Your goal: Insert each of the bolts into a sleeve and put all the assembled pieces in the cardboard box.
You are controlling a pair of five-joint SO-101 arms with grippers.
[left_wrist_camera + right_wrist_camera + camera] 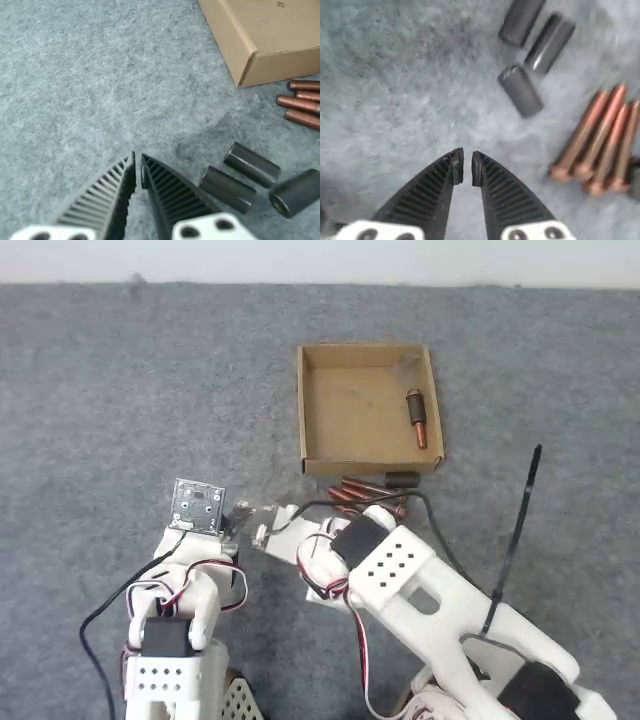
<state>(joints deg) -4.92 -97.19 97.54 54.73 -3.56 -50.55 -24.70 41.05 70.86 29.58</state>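
On the grey fuzzy counter (120, 390), the left tool (138, 172) and the right tool (467, 167) are each pressed almost together on nothing, near short dark tube sleeves (227, 189) and long copper bolts (600, 135) lying just in front of the brown cardboard box (301, 410), which holds one bolt in a sleeve (416, 418).
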